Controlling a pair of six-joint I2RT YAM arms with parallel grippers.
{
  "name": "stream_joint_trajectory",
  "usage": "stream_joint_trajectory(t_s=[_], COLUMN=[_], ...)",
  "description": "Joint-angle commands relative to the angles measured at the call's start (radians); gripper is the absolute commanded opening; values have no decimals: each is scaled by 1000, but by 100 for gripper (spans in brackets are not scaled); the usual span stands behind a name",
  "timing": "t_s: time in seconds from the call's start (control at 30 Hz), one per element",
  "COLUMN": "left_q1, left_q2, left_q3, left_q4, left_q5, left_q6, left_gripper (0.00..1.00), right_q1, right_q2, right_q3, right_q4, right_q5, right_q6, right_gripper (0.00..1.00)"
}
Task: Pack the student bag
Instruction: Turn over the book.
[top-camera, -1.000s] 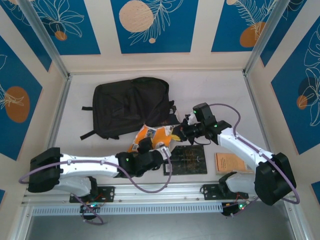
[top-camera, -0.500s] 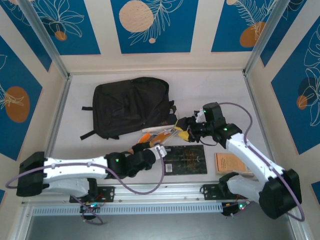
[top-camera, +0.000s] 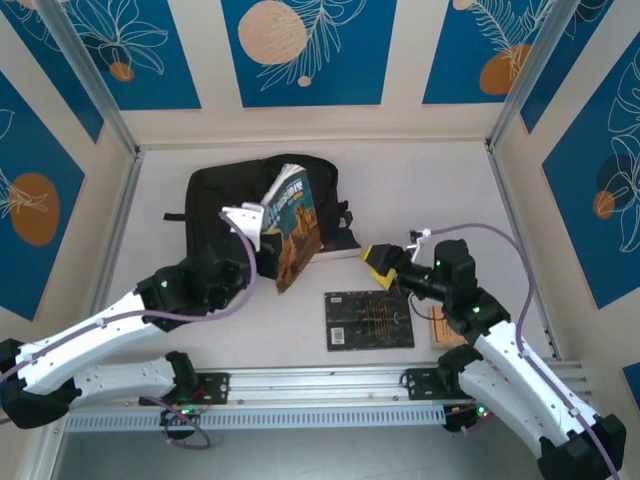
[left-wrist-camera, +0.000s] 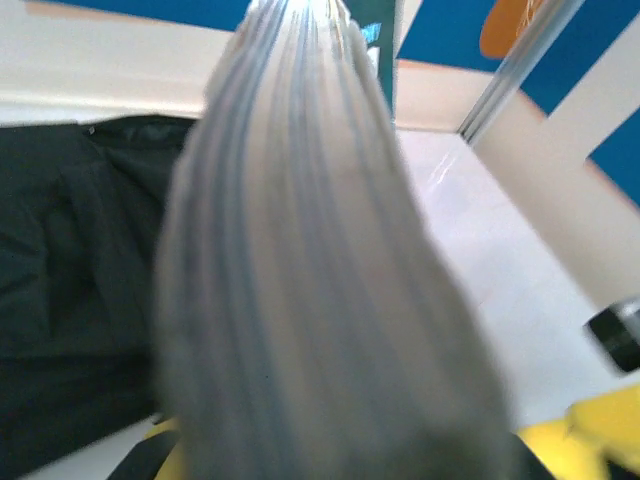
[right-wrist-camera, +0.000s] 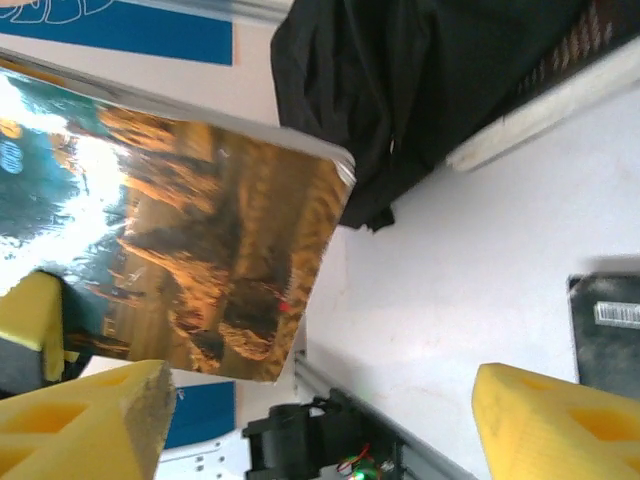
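The student bag (top-camera: 250, 210) lies flat at the back of the table, a large black backpack, also seen in the left wrist view (left-wrist-camera: 60, 300) and the right wrist view (right-wrist-camera: 430, 90). My left gripper (top-camera: 266, 250) is shut on an orange and blue book (top-camera: 292, 225), holding it upright over the bag's right part. Its grey page edges (left-wrist-camera: 300, 250) loom close in the left wrist view, and its glossy cover (right-wrist-camera: 200, 250) faces the right wrist camera. My right gripper (top-camera: 385, 262) (right-wrist-camera: 320, 430) hangs open to the right of the book, nothing between its yellow pads (right-wrist-camera: 80, 420).
A flat black book (top-camera: 368, 318) (right-wrist-camera: 610, 330) lies near the front rail. An orange book (top-camera: 450, 325) sits partly under my right arm. A pale book edge (top-camera: 340, 250) (right-wrist-camera: 550, 110) pokes out by the bag's right side. Metal frame posts line both sides.
My left arm lifted the orange and blue book off the table and swung it up and left over the bag. My right gripper drew back to the right, away from the book.
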Motion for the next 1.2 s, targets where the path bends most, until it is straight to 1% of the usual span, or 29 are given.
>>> stream_joint_trajectory(t_s=[0.0,0.07,0.13,0.23,0.37,0.5,0.6,0.7,0.77,0.97,1.03,1.1,1.17], left_q1=[38,54,63,77,93,104,107,112,117,128,130,130,130], left_q2=[-35,-37,-39,-41,-45,-51,-55,-62,-69,-101,-110,-117,-119], left_q3=[16,16,12,-3,-8,-20,-23,-34,-43,-79,-91,-108,-120], left_q4=[101,101,110,129,113,118,109,92,82,67,62,63,74], left_q5=[12,25,37,77,121,161,181,199,206,244,253,266,285], left_q6=[-346,-467,-570,-678,-781,-822,-839,-856,-866,-889,-894,-904,-910], left_gripper=[0,0,0,0,0,0,0,0,0,0,0,0,0], right_q1=[68,112,158,211,236,253,252,252,246,197,173,161,156], right_q2=[3,39,78,134,217,275,308,323,319,245,227,225,238], right_q3=[-20,-36,-31,0,49,78,85,97,105,68,64,73,93], right_q4=[265,392,466,536,630,690,752,799,805,809,811,828,831], right_q5=[50,76,110,146,145,168,178,189,189,239,231,209,178], right_q6=[127,187,222,232,266,267,271,272,258,241,236,224,216], right_gripper=[86,87,88,89,89,89,85,79,76,60,57,54,54])
